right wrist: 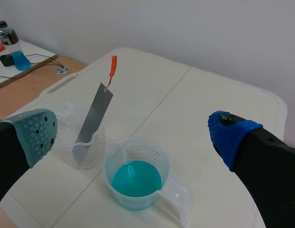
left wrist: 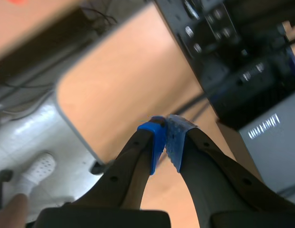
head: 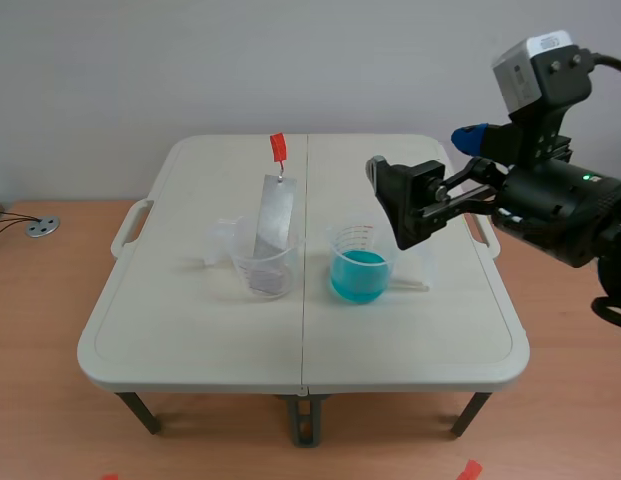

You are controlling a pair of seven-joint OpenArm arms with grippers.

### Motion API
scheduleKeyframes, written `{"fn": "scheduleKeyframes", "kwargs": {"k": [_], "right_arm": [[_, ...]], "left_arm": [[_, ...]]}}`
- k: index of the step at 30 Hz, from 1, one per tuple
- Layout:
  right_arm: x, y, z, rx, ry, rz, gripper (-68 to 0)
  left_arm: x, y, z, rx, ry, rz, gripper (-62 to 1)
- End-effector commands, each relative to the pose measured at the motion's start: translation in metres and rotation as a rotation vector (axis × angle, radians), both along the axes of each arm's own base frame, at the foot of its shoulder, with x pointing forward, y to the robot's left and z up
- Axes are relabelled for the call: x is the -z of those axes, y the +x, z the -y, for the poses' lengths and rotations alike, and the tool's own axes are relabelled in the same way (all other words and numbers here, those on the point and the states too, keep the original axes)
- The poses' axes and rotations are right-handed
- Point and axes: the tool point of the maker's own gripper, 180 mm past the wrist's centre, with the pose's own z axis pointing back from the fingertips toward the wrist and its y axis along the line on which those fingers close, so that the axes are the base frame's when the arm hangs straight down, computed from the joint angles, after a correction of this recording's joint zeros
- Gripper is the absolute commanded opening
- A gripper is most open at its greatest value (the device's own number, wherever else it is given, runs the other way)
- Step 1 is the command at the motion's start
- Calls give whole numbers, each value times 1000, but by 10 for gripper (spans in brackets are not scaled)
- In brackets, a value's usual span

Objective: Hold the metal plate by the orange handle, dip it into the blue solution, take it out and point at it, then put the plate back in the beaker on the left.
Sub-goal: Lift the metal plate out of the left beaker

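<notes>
Plate (head: 273,215) leans in the left beaker (head: 262,270), right jaws gape wide, left jaws pressed together.

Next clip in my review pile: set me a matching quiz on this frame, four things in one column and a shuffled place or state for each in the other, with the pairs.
Column 1
1. metal plate
2. right beaker
3. right end effector
4. left end effector

Column 2
A. shut, nothing held
B. holds the blue solution
C. wide open, over the table
D. leaning in the left beaker, orange handle uppermost

Pairs: 1-D, 2-B, 3-C, 4-A
</notes>
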Motion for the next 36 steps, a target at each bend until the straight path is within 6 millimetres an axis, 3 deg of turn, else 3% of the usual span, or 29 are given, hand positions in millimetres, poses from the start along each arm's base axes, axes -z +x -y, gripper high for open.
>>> {"fn": "scheduleKeyframes", "kwargs": {"k": [1, 7, 14, 23, 36], "right_arm": [[-15, 9, -4, -9, 21, 45, -12], [-7, 29, -25, -41, 79, 8, -12], [5, 56, -43, -62, 101, -38, -12], [6, 86, -63, -83, 120, -89, -12], [6, 117, -91, -117, 79, -161, -12]], "left_arm": [[-2, -2, 8, -2, -32, 10, -591], [18, -31, 11, 27, -39, -67, -591], [41, -51, -4, 24, 3, -148, -591], [58, -61, -15, 29, 32, -198, -591], [59, -66, -18, 27, 39, -211, -591]]}}
